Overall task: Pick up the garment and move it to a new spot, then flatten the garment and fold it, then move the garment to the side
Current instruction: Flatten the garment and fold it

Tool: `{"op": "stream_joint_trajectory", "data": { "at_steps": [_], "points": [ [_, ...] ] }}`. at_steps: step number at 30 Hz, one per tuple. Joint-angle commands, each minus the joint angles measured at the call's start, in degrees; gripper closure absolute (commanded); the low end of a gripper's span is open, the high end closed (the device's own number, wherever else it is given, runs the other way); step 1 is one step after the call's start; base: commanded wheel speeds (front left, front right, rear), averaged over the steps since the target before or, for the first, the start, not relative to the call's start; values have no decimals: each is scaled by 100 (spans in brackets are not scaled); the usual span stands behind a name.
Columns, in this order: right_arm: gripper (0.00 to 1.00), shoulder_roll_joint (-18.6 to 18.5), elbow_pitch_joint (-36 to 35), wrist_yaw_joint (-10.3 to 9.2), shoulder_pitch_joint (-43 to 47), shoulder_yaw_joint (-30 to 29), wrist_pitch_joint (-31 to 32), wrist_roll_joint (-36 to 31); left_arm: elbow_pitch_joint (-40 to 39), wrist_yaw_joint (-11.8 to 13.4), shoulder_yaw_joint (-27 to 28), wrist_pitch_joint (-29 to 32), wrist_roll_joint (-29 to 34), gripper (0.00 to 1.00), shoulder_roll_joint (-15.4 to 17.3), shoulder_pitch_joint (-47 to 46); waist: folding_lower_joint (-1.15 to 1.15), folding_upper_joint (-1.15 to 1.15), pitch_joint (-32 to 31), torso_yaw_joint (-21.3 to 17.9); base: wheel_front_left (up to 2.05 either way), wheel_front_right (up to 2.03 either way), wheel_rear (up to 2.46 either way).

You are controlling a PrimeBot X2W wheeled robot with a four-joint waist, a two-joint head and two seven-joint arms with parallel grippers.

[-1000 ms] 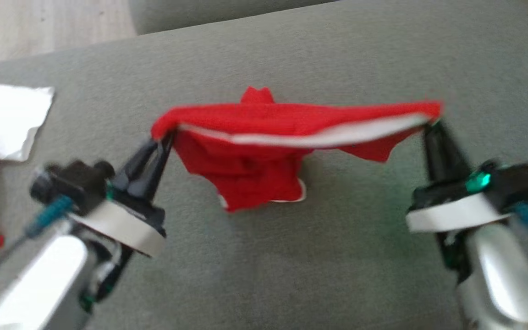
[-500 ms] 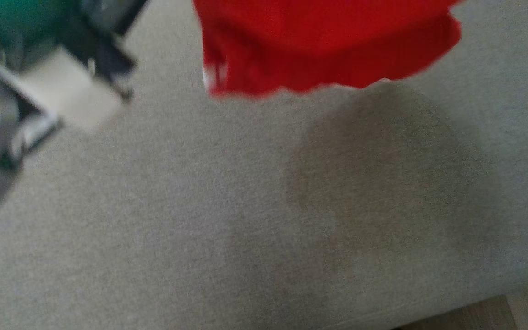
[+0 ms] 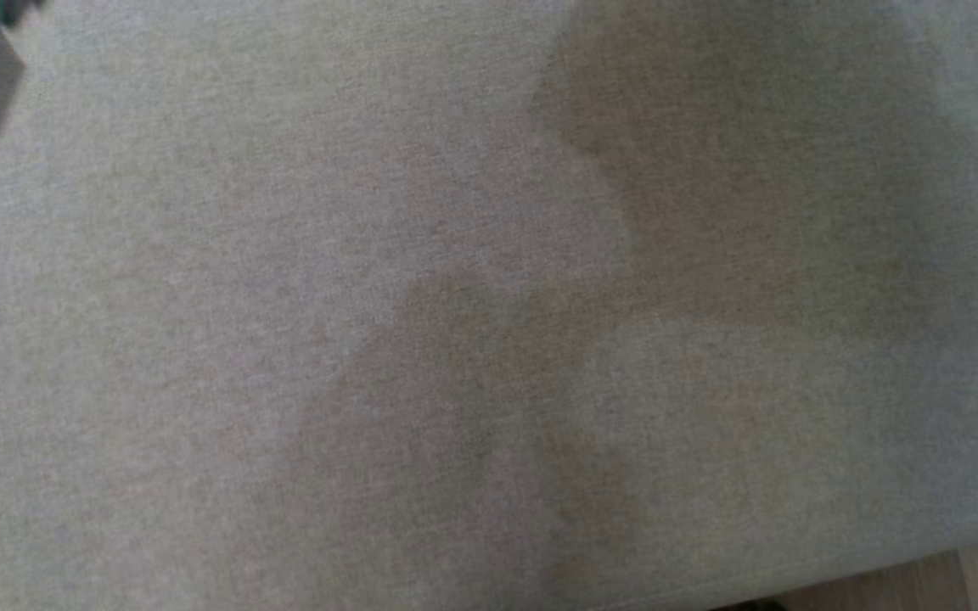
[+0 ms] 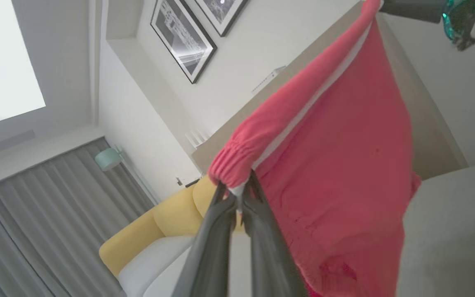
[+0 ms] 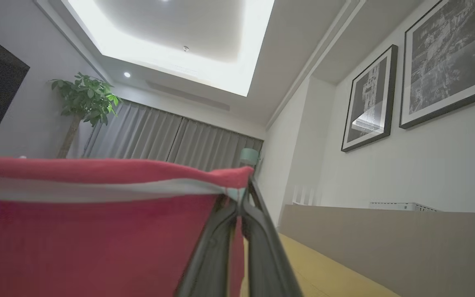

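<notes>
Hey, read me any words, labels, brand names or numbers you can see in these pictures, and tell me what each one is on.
No text can be read anywhere.
On the framed pictures: black-and-white prints; any lettering is too blurred to tell.
On the red garment: a white stripe along its edge, no wording visible.
On the grey cushion in the head view: plain fabric, no label.

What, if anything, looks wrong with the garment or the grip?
Nothing stands out. The red garment hangs stretched between the left gripper and the right gripper, each shut on one end of its band; no tear shows.
</notes>
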Motion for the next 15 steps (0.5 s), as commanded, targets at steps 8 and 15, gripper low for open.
{"op": "stream_joint_trajectory", "data": {
  "at_steps": [8,15],
  "points": [
    [100,112,-708,-4,2286,129,-4,-69,-523,492,-422,-241,121,100,622,1848,-2,0,-210,-95,0,0,0],
    [100,316,-830,-4,4299,-28,-4,61,-819,1039,-1163,-286,-164,100,702,4119,-2,0,-594,-212,0,0,0]
  ]
}}
